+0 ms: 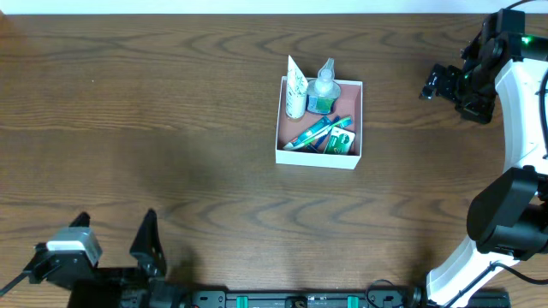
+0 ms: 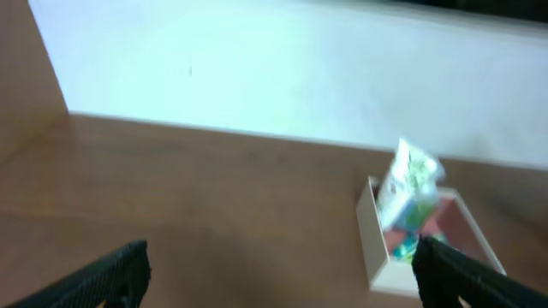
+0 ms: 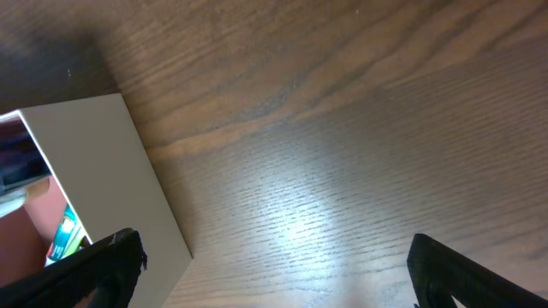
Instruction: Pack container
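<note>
The container (image 1: pixel 317 157) is a square shallow box with white walls and a pink inside, standing right of the table's middle. In it are a white tube (image 1: pixel 295 85), a clear bottle (image 1: pixel 323 89) with a green label, a blue-green flat pack (image 1: pixel 311 133) and a green packet (image 1: pixel 341 142). My left gripper (image 1: pixel 114 229) hovers open at the near left edge, far from the box. My right gripper (image 1: pixel 435 83) hangs open to the right of the box, empty. The left wrist view shows the container (image 2: pixel 374 235) and tube (image 2: pixel 408 178) ahead on the right, beyond the open left gripper (image 2: pixel 278 282). In the right wrist view the container's wall (image 3: pixel 94 162) lies by the left finger (image 3: pixel 107 267) of the right gripper (image 3: pixel 274 274).
Dark wood-grain tabletop (image 1: pixel 171 128) stretches all around the box. The right arm's white links (image 1: pixel 522 128) run along the right edge. A pale wall (image 2: pixel 282 68) rises behind the far table edge in the left wrist view.
</note>
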Robot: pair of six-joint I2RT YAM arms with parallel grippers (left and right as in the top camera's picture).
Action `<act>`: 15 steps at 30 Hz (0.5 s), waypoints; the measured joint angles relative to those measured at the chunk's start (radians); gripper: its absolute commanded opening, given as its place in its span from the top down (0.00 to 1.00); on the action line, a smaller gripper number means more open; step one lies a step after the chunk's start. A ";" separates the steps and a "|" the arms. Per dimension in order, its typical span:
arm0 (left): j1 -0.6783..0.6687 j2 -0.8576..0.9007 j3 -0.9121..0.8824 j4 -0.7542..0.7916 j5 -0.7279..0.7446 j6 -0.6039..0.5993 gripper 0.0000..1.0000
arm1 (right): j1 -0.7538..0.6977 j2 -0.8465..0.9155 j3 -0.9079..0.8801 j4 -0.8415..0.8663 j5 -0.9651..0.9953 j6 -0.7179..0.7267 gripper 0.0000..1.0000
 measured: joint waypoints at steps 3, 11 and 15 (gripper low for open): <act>0.030 -0.059 -0.154 0.151 0.003 -0.001 0.02 | 0.000 0.000 0.000 0.001 0.000 0.000 0.01; 0.061 -0.121 -0.491 0.395 0.010 -0.003 0.02 | 0.000 0.000 0.000 0.000 0.000 0.000 0.01; 0.062 -0.172 -0.593 0.501 0.015 -0.003 0.02 | 0.000 0.000 0.000 0.000 0.000 0.000 0.01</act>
